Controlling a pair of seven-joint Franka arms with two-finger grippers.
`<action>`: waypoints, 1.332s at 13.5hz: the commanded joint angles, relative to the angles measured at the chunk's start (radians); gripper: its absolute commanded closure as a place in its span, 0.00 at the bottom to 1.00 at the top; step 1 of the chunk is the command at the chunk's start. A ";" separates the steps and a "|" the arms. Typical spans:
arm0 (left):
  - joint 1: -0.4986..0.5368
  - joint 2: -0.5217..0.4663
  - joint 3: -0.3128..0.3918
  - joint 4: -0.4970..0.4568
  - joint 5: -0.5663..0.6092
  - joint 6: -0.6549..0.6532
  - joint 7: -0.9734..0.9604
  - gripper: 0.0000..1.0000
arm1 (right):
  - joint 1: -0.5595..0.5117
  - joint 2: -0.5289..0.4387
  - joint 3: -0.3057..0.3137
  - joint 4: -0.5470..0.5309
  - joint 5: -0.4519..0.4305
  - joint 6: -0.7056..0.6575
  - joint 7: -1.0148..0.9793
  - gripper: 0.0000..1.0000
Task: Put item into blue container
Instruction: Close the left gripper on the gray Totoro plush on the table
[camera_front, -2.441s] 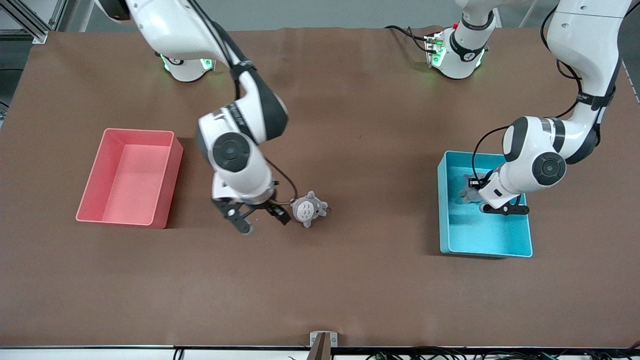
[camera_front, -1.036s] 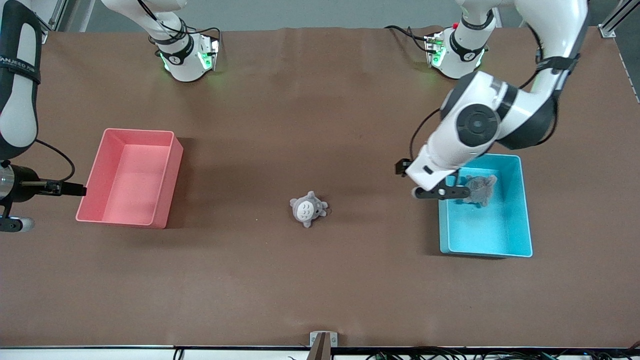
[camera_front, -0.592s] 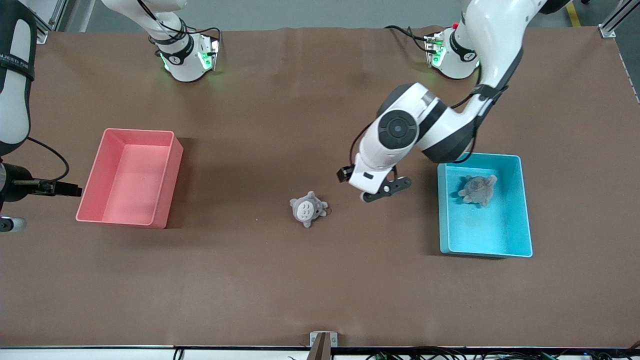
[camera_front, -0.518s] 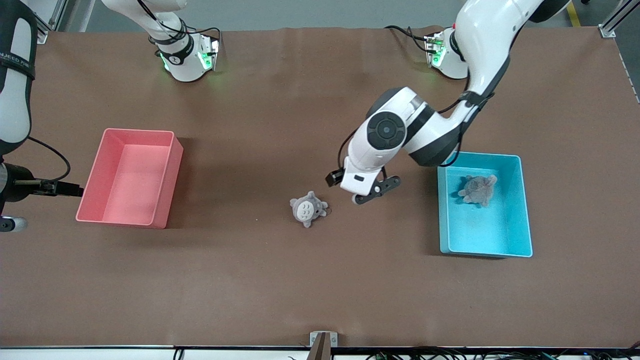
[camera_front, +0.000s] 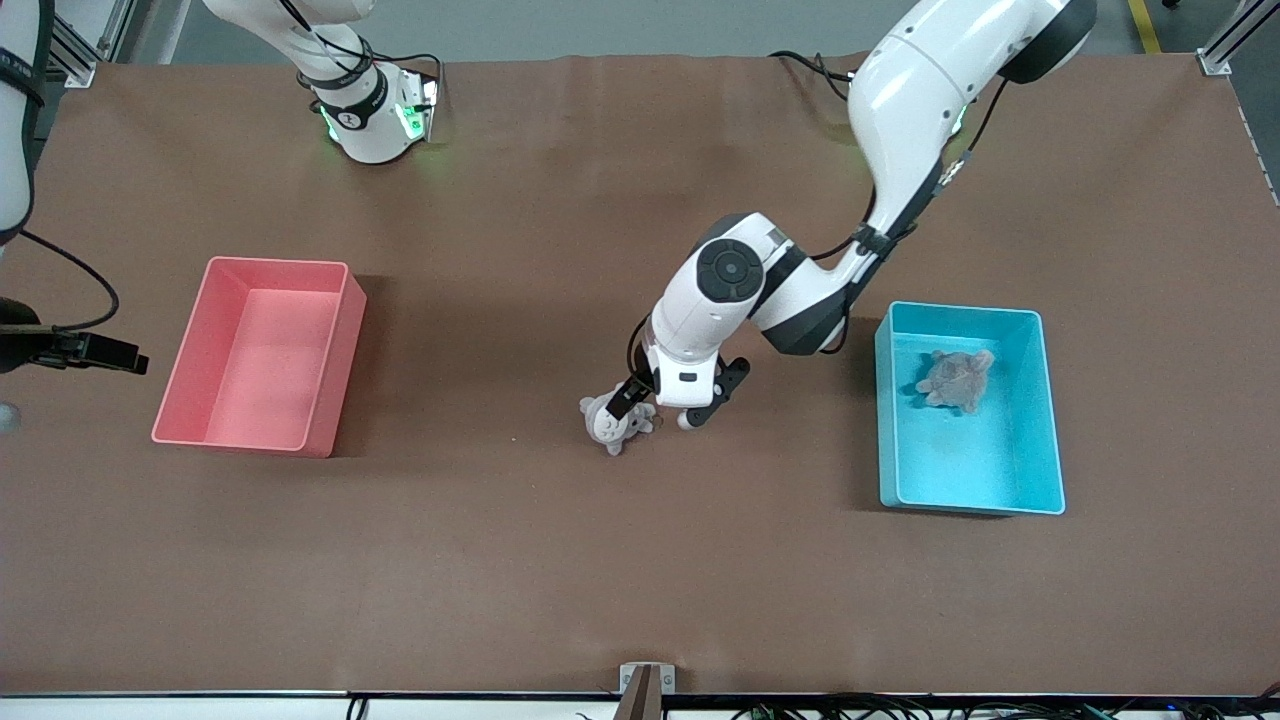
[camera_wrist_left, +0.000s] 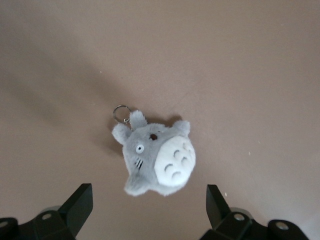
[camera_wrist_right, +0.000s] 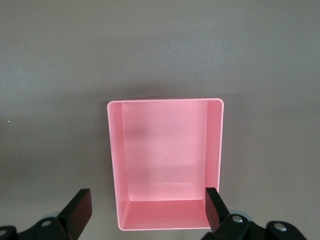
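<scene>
Swung away from above the blue container (camera_front: 1045, 400) toward the middle of the desk (camera_front: 640, 560): left gripper (camera_front: 655, 408), jaws spread, now hanging right over the grey plush toy (camera_front: 612, 428). Left lying in the blue container: a second grey plush (camera_front: 955, 378). Withdrawn from beside the toy past the pink bin (camera_front: 330, 380) to the desk's edge: right gripper (camera_wrist_right: 146, 215), open, now above that bin.

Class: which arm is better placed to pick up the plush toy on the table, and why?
Left. Its open left gripper hangs right over the plush toy; the open right gripper waits by the pink bin.
</scene>
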 joint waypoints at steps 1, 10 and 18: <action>-0.066 0.053 0.062 0.033 -0.004 0.074 -0.048 0.00 | 0.000 -0.144 0.009 -0.185 -0.005 0.085 -0.010 0.00; -0.077 0.124 0.069 0.060 -0.003 0.182 -0.050 0.00 | -0.007 -0.254 0.010 -0.195 -0.041 0.004 -0.012 0.00; -0.135 0.181 0.131 0.067 -0.007 0.217 -0.053 0.21 | -0.001 -0.337 0.031 -0.195 -0.041 -0.044 -0.011 0.00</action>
